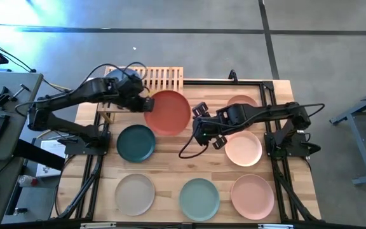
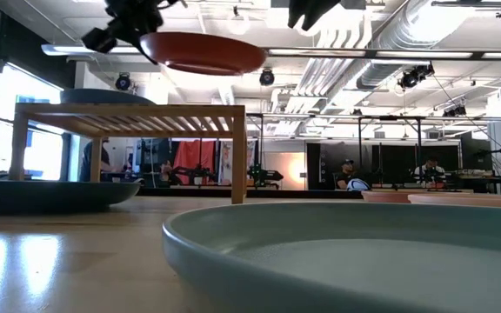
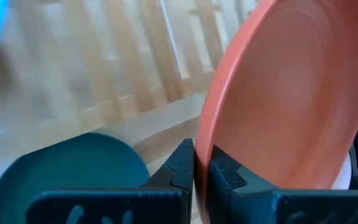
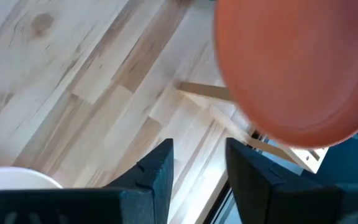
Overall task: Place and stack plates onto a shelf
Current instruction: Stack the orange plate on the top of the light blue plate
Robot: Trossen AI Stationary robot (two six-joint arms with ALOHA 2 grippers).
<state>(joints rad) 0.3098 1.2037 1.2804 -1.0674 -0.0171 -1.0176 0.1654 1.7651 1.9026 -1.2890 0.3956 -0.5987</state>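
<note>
The terracotta red plate (image 1: 168, 112) hangs in the air just in front of the slatted wooden shelf (image 1: 161, 79), held by my left gripper (image 1: 146, 105), which is shut on its left rim. In the low view the plate (image 2: 203, 52) floats above the shelf's top (image 2: 129, 111), where a dark plate (image 2: 94, 94) lies. My right gripper (image 1: 199, 121) stands open just right of the red plate, touching nothing; its wrist view shows the plate (image 4: 297, 68) ahead of its spread fingers. My left gripper pinches the red plate's rim (image 3: 204, 124) between its two fingers, one on the upper face and one underneath. The fingers come from the table's left, slanting down. The plate is lifted clear of table and shelf and hangs nearly level.
On the table lie a dark teal plate (image 1: 136, 142), a beige plate (image 1: 135, 194), a sage green plate (image 1: 199, 198) and peach-pink plates (image 1: 253, 196), (image 1: 243, 147), (image 1: 241, 102). A black frame (image 1: 269, 83) runs along the table's edges.
</note>
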